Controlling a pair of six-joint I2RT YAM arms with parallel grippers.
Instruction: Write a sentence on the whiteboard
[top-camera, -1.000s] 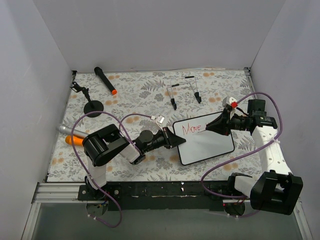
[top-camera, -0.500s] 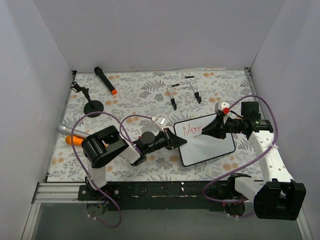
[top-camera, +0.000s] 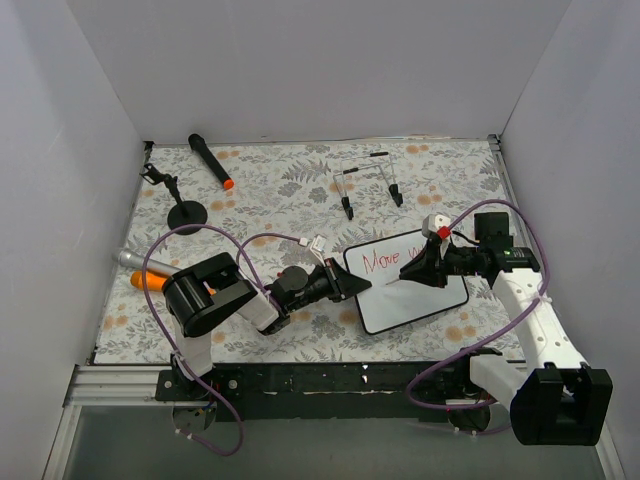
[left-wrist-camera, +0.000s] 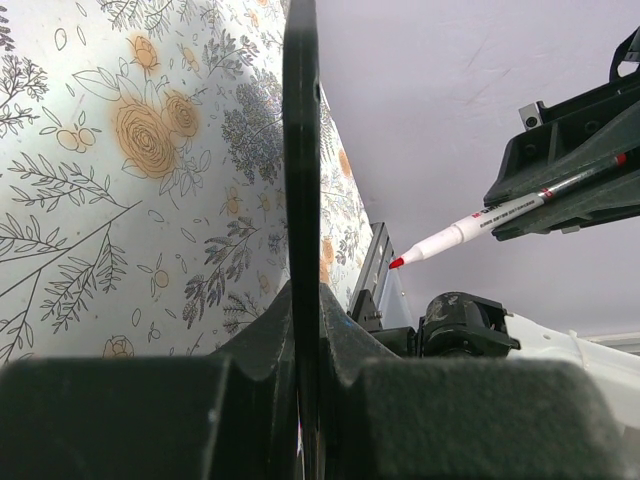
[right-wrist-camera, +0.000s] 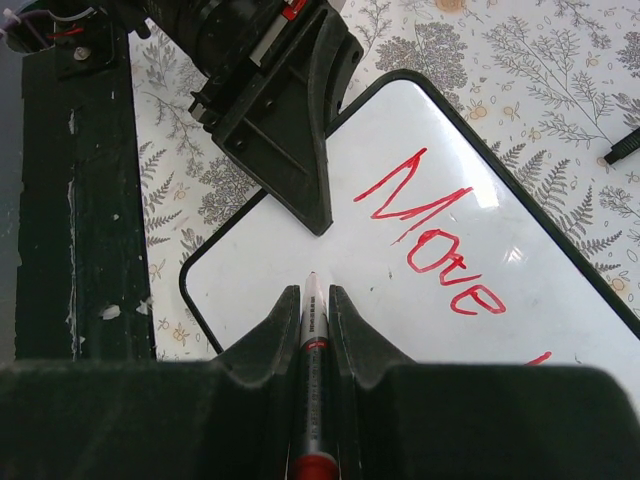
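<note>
Right end effector (top-camera: 410, 272) clamped on slim red-tipped white marker (right-wrist-camera: 312, 330); glossy black-framed whiteboard (top-camera: 410, 300) beneath tip, long axis 8–2 o'clock from above.

Items on my bench, off-task:
- Floral-printed table cover (top-camera: 280, 190), grey leaves and orange blooms.
- Black stick microphone with orange tip (top-camera: 210, 161), lying at my far left.
- Small black stand with round base (top-camera: 186, 213), near the microphone.
- Silver cylinder (top-camera: 132, 259) beside an orange cylinder (top-camera: 148, 281), at my left edge.
- Thin wire piece with black-capped ends (top-camera: 347, 208), far centre.
- Plain white walls (top-camera: 320, 70) around me.
</note>
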